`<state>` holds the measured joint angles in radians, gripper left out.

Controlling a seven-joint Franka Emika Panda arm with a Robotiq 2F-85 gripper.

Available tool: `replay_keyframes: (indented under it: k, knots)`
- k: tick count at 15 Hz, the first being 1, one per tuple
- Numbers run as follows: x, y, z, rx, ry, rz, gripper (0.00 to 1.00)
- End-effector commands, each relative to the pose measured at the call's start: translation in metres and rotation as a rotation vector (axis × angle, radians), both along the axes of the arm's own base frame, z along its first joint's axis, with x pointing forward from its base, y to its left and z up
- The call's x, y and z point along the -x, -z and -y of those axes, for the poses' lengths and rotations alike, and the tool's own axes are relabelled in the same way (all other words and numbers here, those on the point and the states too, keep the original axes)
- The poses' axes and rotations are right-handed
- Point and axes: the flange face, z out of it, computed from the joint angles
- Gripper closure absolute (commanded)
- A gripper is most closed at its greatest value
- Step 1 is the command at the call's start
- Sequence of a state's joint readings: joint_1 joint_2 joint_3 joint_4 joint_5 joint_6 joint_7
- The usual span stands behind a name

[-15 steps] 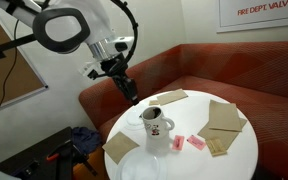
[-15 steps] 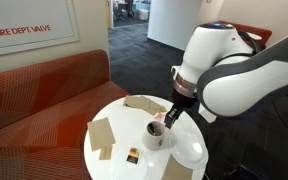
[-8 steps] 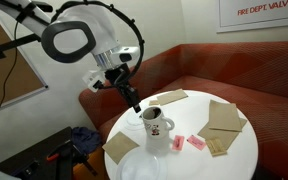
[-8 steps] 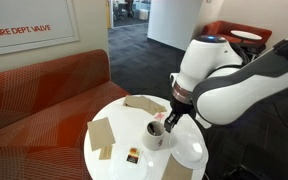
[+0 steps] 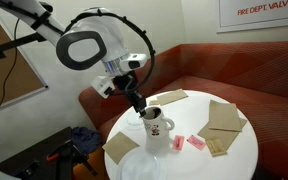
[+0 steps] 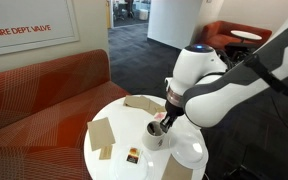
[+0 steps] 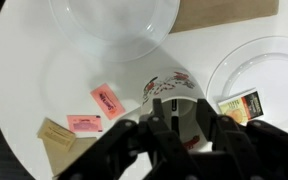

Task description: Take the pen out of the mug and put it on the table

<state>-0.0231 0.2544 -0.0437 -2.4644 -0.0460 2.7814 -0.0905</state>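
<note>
The white mug (image 5: 157,128) with a dark-and-red print stands on the round white table (image 5: 236,160); it also shows in an exterior view (image 6: 155,137) and in the wrist view (image 7: 171,84). The thin black pen (image 7: 174,113) stands inside the mug, seen between my fingers in the wrist view. My gripper (image 7: 179,104) is open, its fingers on either side of the pen just over the mug's rim. In both exterior views the gripper (image 5: 141,105) (image 6: 167,116) hangs at the edge of the mug's rim. I cannot tell if the fingers touch the pen.
Two pink packets (image 7: 107,101) (image 7: 84,124) and a brown packet (image 7: 56,133) lie beside the mug. Clear plates (image 7: 114,20) (image 7: 264,70) and a tea bag packet (image 7: 241,105) lie close by. Brown napkins (image 5: 224,118) (image 5: 121,148) lie on the table. A red-brown sofa (image 5: 199,75) curves behind it.
The arm has come down, with only a little sideways movement; the gripper went from higher up to right over the mug's rim. The mug and pen have not moved.
</note>
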Motion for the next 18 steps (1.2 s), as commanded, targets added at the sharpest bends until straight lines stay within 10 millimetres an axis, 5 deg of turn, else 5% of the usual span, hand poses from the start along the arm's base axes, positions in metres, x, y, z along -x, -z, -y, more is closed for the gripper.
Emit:
replay_keyframes:
  k: [1,18]
  knots:
    - [-0.017,0.006,0.000,0.009,0.009,0.024,0.57]
    - [-0.046,0.040,-0.017,0.003,-0.018,0.078,0.63]
